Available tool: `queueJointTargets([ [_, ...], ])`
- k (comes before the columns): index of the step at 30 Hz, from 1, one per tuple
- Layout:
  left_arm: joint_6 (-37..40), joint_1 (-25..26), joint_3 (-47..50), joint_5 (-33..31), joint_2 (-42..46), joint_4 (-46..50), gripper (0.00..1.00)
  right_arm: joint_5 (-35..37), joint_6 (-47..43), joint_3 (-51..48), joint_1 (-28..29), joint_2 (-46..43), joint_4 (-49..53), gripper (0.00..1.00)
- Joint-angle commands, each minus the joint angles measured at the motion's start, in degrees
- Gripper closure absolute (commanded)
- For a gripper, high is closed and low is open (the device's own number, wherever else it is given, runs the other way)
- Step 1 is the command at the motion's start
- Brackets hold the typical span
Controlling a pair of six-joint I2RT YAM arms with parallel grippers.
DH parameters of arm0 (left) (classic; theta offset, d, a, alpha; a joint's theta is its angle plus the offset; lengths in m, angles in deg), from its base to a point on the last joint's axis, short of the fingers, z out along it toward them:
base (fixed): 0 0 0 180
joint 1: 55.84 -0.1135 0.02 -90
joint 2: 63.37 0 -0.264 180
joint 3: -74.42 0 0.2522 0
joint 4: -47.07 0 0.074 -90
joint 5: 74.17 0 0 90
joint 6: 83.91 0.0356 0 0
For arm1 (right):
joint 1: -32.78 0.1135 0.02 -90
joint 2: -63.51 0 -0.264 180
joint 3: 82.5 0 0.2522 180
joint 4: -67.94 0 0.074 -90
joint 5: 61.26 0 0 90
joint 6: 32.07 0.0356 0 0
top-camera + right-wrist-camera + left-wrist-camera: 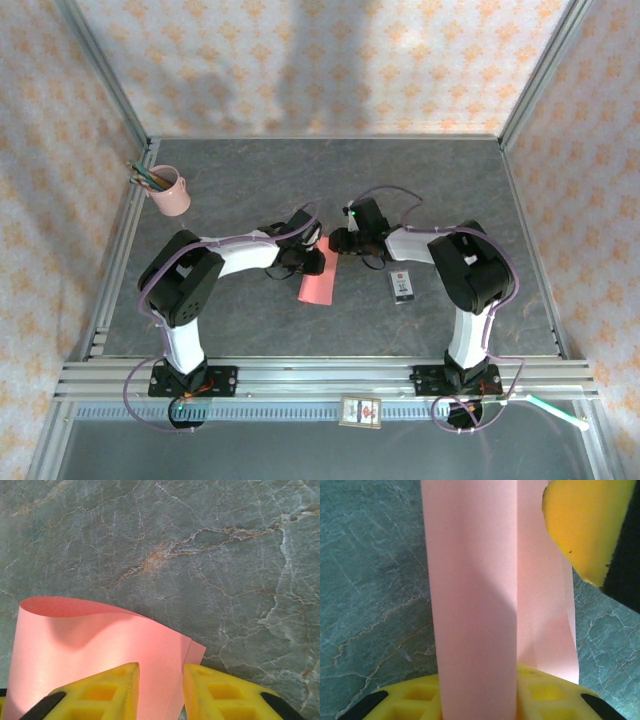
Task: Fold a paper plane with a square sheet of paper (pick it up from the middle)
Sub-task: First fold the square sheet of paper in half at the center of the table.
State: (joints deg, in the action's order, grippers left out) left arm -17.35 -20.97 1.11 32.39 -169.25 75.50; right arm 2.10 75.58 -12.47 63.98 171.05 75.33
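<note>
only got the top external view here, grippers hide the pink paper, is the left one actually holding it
Observer: Yes, a raised fold of the pink paper sits pinched between the fingers of the left gripper.
Operator: and the right one
Observer: The jaws of the right gripper stand slightly apart over the paper's edge; contact is unclear.
Operator: paper flat there
Observer: No, the edge away from that gripper curls up off the table.

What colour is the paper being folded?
The paper is plain salmon pink, clearest in the right wrist view.
</note>
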Motion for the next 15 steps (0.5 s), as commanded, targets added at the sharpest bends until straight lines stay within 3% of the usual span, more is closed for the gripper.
queueJointTargets([
  [1, 2.6, -2.4, 3.1, -13.6, -6.4, 6.9, 0.66, 1.0, -1.7, 1.9, -0.6, 1.8, 1.4, 0.7],
  [15, 2.4, -2.4, 2.9, -14.1, -5.9, 7.6, 0.61, -2.2, -1.0, -1.8, -1.5, -5.6, 2.8, 0.69],
])
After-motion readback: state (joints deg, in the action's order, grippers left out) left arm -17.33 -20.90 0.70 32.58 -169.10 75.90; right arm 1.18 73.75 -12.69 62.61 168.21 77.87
